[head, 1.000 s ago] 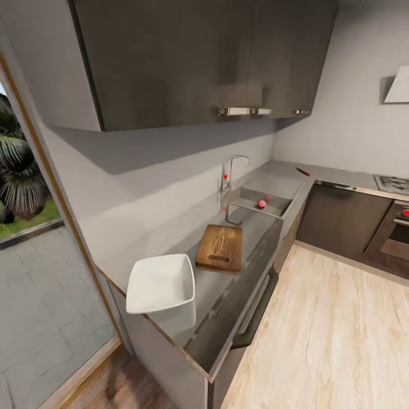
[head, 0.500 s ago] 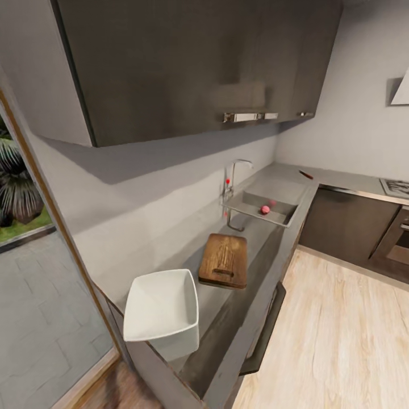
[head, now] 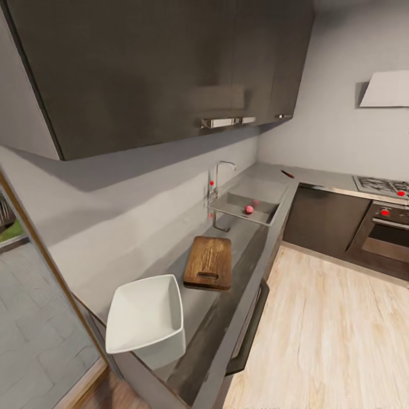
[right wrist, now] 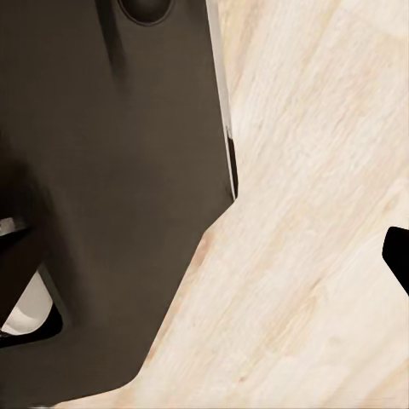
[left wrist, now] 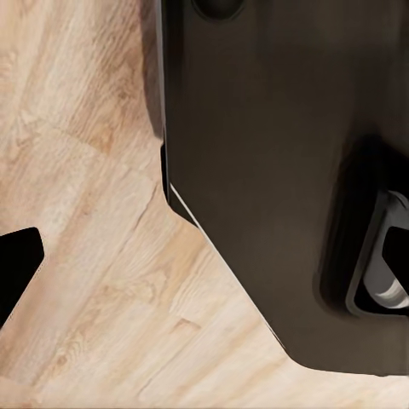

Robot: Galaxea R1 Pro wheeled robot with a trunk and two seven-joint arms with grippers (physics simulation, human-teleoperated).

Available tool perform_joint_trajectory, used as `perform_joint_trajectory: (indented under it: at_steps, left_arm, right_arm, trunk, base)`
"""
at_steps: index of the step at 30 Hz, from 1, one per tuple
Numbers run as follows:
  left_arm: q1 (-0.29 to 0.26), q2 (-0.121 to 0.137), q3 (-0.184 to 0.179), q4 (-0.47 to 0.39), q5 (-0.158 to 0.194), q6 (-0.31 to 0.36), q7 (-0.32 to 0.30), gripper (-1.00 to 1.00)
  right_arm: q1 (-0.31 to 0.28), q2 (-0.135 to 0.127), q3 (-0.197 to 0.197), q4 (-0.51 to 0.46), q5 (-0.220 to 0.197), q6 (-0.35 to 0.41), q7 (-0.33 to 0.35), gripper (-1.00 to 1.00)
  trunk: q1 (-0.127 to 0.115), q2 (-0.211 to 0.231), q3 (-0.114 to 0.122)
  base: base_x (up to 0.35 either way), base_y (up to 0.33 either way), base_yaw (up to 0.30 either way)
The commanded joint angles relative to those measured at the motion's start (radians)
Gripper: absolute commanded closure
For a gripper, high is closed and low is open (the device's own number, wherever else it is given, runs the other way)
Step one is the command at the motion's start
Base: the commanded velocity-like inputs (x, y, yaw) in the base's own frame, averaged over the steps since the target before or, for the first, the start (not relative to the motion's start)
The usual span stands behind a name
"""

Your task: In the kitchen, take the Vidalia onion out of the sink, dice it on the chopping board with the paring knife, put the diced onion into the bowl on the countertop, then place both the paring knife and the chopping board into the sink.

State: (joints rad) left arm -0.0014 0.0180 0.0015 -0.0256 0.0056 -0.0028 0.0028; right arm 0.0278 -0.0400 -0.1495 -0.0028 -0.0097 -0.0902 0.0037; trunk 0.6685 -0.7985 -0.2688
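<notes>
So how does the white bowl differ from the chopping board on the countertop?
The bowl is glossy white with raised walls; the chopping board is brown, grained wood and lies flat. The bowl sits at the countertop's near end, the chopping board farther along, toward the sink. Both are squarish with rounded corners and hold nothing; the bowl looks wider.

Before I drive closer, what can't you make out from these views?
- Small reddish round object in the stainless-steel sink, head view: too small to identify.
- Slim reddish-handled paring knife on the far grey countertop, head view: too small for blade direction.
- Both grippers' state: wrist views face the wooden floor and the robot's dark base.
</notes>
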Motion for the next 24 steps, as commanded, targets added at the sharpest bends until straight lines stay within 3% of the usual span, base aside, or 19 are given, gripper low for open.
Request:
perform_joint_trajectory:
  at_steps: [1,24]
  left_arm:
    - [0.0,0.0,0.0,0.0,0.001,0.0,0.0,-1.0]
    - [0.0,0.001,0.0,0.0,0.001,0.0,0.0,-1.0]
  right_arm:
    - [0.0,0.0,-0.005,0.0,-0.001,-0.003,0.0,-1.0]
    - [0.0,0.0,-0.003,0.0,0.002,-0.003,-0.001,-1.0]
  trunk:
    - [-0.004,0.006,0.002]
    - [-0.092,0.167,0.074]
  base:
    - [0.0,0.0,-0.133]
    - [0.0,0.0,-0.011]
